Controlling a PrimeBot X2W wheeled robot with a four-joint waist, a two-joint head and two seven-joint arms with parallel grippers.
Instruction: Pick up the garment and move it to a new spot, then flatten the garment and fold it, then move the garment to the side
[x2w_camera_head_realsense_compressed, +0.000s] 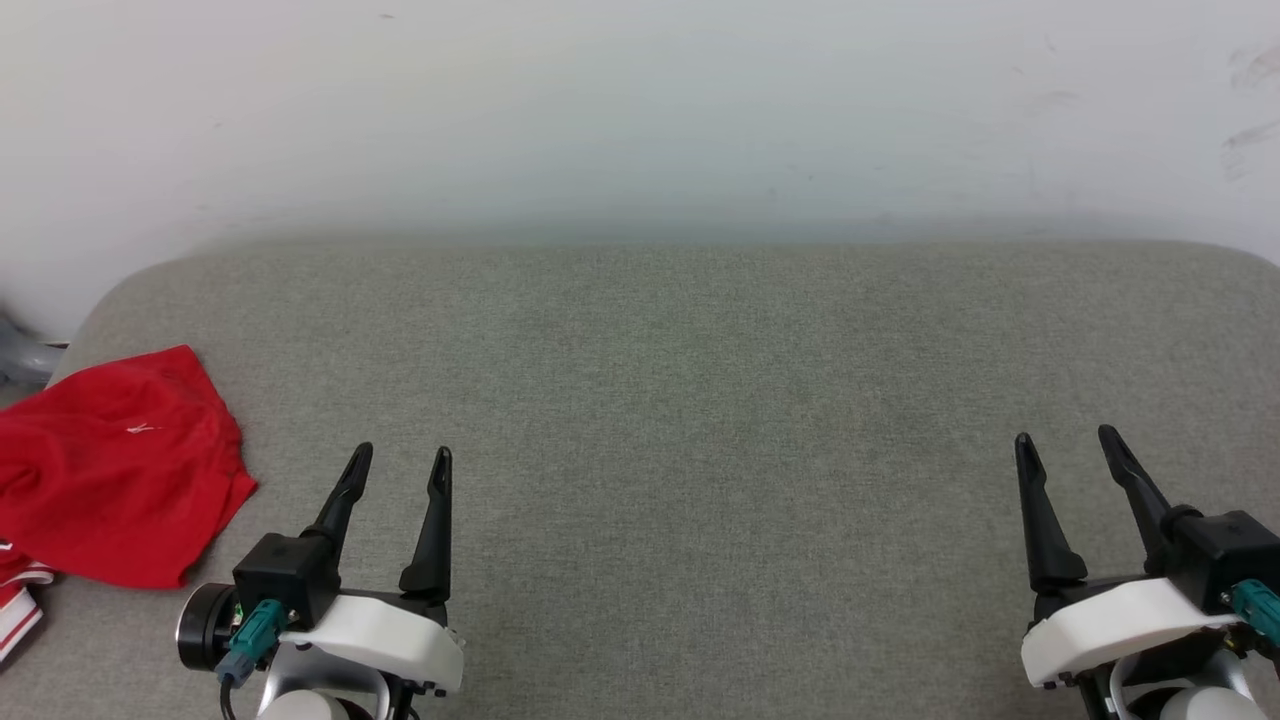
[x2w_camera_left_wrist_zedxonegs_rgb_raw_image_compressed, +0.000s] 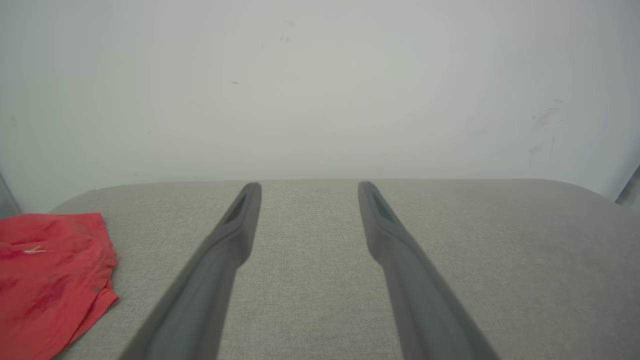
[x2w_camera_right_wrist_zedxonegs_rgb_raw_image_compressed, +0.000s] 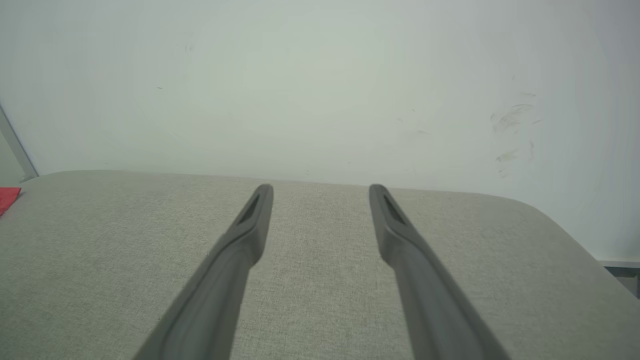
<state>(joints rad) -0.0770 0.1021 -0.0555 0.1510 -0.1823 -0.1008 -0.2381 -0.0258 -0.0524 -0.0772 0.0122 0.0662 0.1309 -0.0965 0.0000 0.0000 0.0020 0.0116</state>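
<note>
While both arms rest at the near edge of the grey cloth-covered tabletop (x2w_camera_head_realsense_compressed: 700, 400), the garment (x2w_camera_head_realsense_compressed: 120, 470) lies bunched in a heap at the tabletop's left side. It is just to the left of the left tool and well apart from the right one. Its red body faces up with a small white mark on it. A strip of red-and-white striped trim shows at its near end, where the head view cuts it off. The heap's long axis runs roughly from near to far, leaning rightward as it goes away from the robot. Which end is collar or hem I cannot tell. The left tool (x2w_camera_head_realsense_compressed: 402, 455) stands spread, fingers pointing toward the white wall (x2w_camera_head_realsense_compressed: 640, 110), with bare cloth between them. The right tool (x2w_camera_head_realsense_compressed: 1066, 437) is spread the same way, over at the right side.
</note>
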